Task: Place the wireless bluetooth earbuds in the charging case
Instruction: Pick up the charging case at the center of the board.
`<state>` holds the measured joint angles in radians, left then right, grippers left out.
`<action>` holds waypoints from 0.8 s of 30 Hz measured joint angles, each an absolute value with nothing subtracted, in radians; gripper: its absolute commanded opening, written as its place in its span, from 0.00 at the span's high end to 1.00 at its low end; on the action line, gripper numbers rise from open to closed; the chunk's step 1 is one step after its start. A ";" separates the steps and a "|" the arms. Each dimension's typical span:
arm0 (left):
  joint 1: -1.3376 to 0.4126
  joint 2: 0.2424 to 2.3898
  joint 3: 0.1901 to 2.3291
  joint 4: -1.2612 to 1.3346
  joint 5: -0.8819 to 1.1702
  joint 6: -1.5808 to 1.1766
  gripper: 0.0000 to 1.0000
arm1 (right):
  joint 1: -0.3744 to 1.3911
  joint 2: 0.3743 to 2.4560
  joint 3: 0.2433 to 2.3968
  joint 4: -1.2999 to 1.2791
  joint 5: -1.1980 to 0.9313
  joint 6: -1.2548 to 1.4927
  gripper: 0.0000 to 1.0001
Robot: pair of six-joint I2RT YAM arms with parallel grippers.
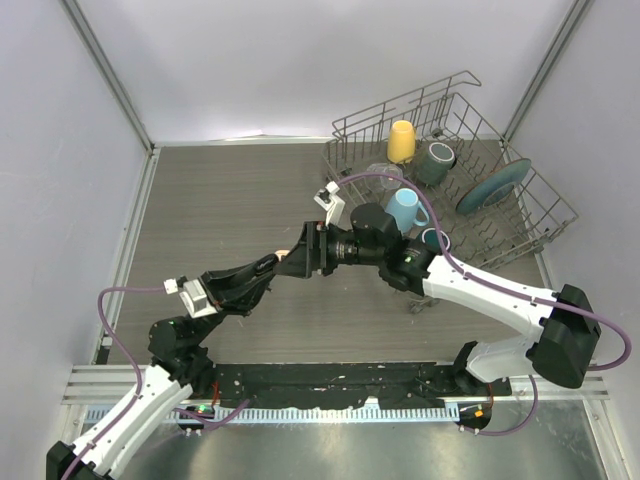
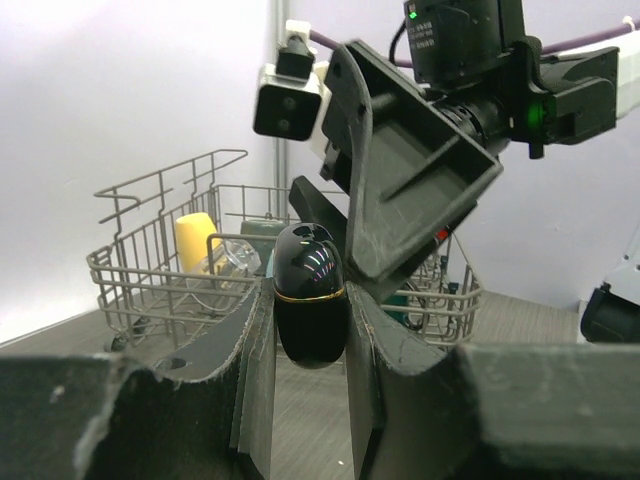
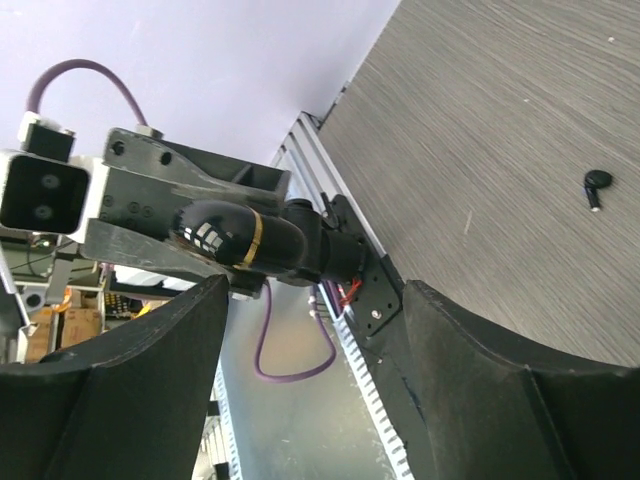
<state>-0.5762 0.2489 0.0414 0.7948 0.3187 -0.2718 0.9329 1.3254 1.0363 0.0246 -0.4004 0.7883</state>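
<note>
Left claw (image 2: 305, 345): closed on the charging case (image 2: 308, 285), one finger pressed to each side; centre of the top view.
Charging case: glossy black oval with a thin gold band around its middle, held clear of the tabletop (image 3: 480, 150); middle of the left wrist view, left of centre in the right wrist view.
Right claw (image 3: 315, 290): jaws spread wide, gripping nothing, pointed at the case; one finger sits just beside the case's upper right in the left wrist view, contact unclear.
Earbud (image 3: 597, 186): one black stemmed bud lying on the tabletop, right edge of the right wrist view, well apart from the case.
Dish rack (image 1: 450, 190): upper right of the top view.
</note>
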 measured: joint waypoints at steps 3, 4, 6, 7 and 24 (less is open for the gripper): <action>-0.578 0.257 0.041 0.794 0.335 -0.272 1.00 | 0.934 1.325 1.030 0.073 -0.418 0.828 0.22; -0.579 0.260 0.041 0.794 0.338 -0.272 1.00 | 0.934 1.325 1.030 0.084 -0.424 0.841 0.22; -0.580 0.264 0.041 0.794 0.345 -0.272 1.00 | 0.934 1.327 1.030 0.116 -0.440 0.870 0.21; -0.580 0.264 0.041 0.793 0.347 -0.272 1.00 | 0.934 1.329 1.030 0.130 -0.448 0.883 0.22; -0.580 0.268 0.041 0.789 0.363 -0.272 1.00 | 0.937 1.415 1.030 0.226 -0.556 1.036 0.50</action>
<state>-0.5804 0.2680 0.0406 0.7887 0.3626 -0.2718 0.9371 1.4147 1.0302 0.2256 -0.5556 1.0355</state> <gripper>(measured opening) 0.316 0.587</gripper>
